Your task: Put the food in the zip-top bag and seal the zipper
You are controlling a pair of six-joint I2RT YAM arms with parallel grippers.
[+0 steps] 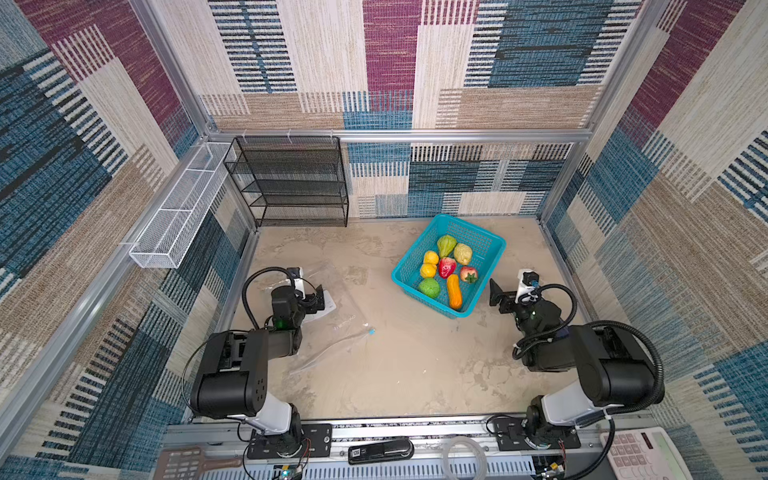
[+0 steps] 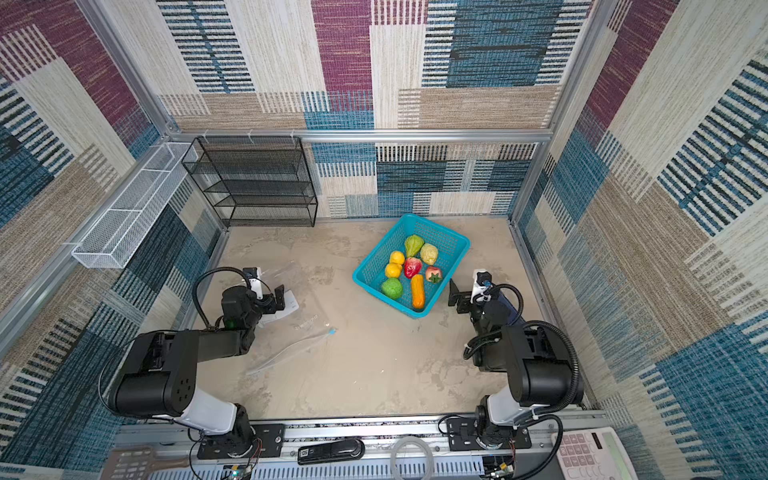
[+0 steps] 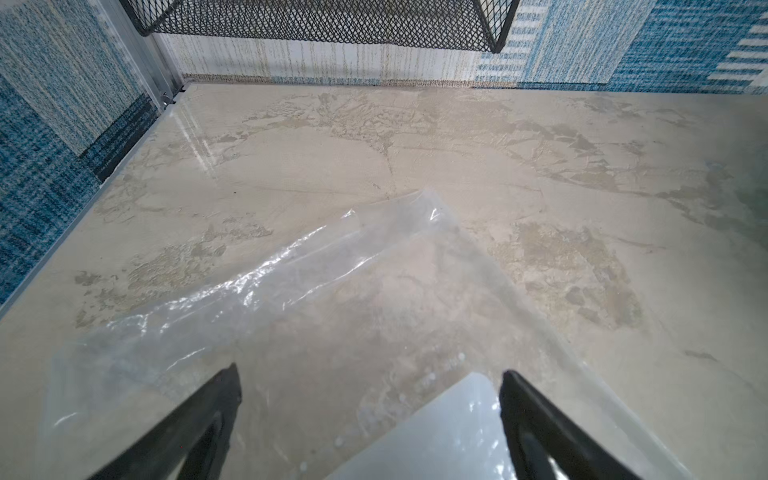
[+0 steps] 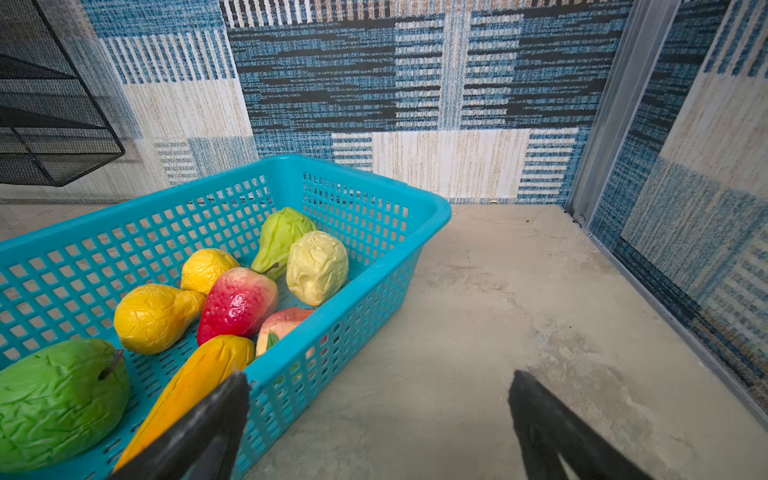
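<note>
The zip-top bag point(image 1: 345, 309) lies flat and empty on the tabletop point(image 1: 415, 374), on the left side. Its zipper point(image 1: 332, 351) runs along the edge nearer to the robot, and the light-blue slider point(image 1: 372, 331) sits at the end toward the middle. Whether the mouth is open I cannot tell. The left fingers point(image 3: 195, 419) are spread wide just above the bag, near its white label patch point(image 3: 436, 436), and they hold nothing. The right fingers point(image 4: 548, 424) are also fully spread and empty, just beside the turquoise basket point(image 4: 353, 332). All eight pieces of the food point(image 1: 446, 267) lie in this basket, well apart from the bag.

I judge the bag to be very light, limp and slippery. It will probably slide or crumple when pushed, and the two layers may cling together. The zipper strip looks like the stiffest part, so that is the best place to take hold, catching only the upper layer.

The food looks like hollow plastic, light and hard, with shiny skin. Round pieces may slip out of a grip. The long orange piece point(image 4: 195, 374) is best taken across its narrow width.
</note>
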